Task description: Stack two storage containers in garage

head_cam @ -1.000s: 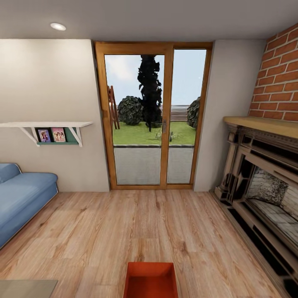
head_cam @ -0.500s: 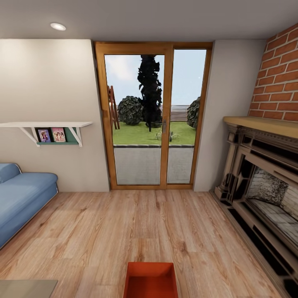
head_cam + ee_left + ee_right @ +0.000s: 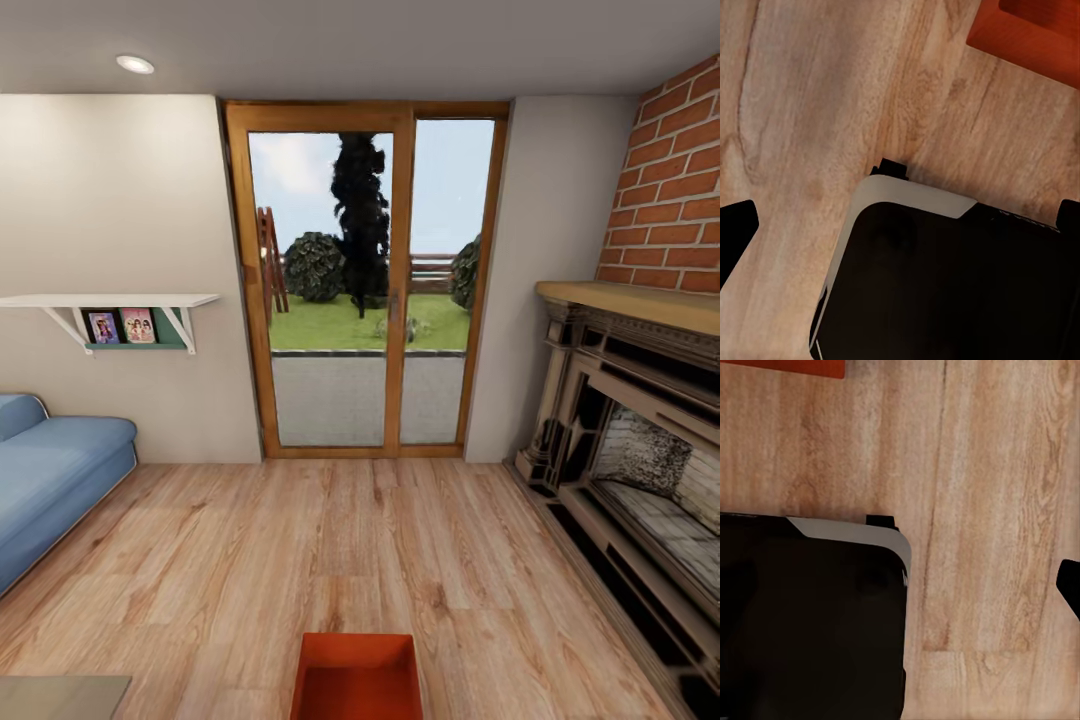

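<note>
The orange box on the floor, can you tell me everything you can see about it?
The storage container is an orange-red rectangular bin with no lid and low, straight walls. It looks like smooth plastic. It sits upright and flat on the light wood floor, in the middle at the near edge of the head view, which cuts off its near end. What shows of its inside looks empty. Nothing visible touches it but the floor. A corner of orange also shows in each wrist view.

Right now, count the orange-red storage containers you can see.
1. One storage container sits on the wood plank floor directly ahead, cut off by the head view's lower edge. Its corner also shows in the left wrist view. The second may be out of frame.
</note>
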